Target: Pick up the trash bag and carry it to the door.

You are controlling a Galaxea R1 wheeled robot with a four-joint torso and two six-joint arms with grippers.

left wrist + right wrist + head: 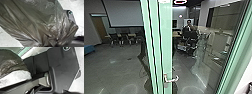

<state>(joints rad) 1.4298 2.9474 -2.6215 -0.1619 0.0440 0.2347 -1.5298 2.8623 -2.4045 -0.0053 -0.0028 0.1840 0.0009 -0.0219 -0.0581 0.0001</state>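
Trash bag (pixel 36 23), bunched, left wrist view; door handle (pixel 172 80), head view; can't tell either gripper's state.

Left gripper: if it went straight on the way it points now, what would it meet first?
Most likely the dark, glossy plastic trash bag, bunched up close to the left wrist camera; any gap before it is unclear.
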